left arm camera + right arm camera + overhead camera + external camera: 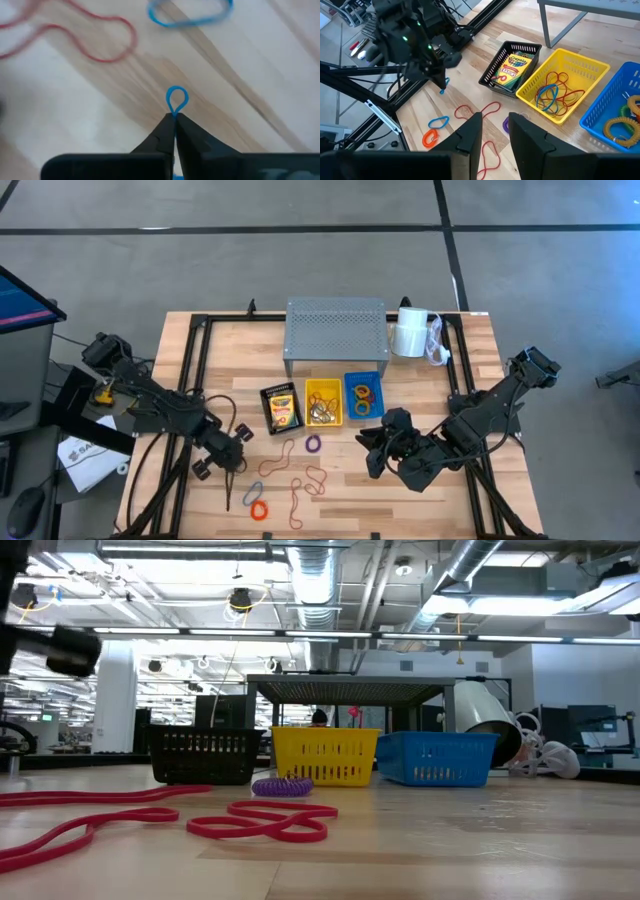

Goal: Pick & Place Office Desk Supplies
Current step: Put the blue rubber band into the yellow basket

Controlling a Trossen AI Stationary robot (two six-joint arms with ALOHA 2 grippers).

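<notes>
My left gripper (174,118) is over the table's near left part, shut on a thin blue rubber band (176,101). The right wrist view shows it (441,86) too. On the wood nearby lie another blue band (253,492), an orange one (259,510), red loops (315,480) and a purple one (313,444). A crayon box (281,408) lies in a black basket (496,61). My right gripper (497,136) hangs open above the table's near right part, nothing between its fingers. My left gripper pinches the blue rubber band between its two fingertips, coming from above and pointing steeply down. A small loop of the band (176,96) sticks out past the tips. In the right wrist view the band (442,91) hangs short below the fingers, seemingly clear of the wood.
A yellow basket (338,406) holds several bands and a blue basket (350,392) holds coiled ones, both beside the black basket. Behind them stand a grey perforated riser (335,330) and a white roll (410,335). Black frame rails (190,370) run along the table's sides.
</notes>
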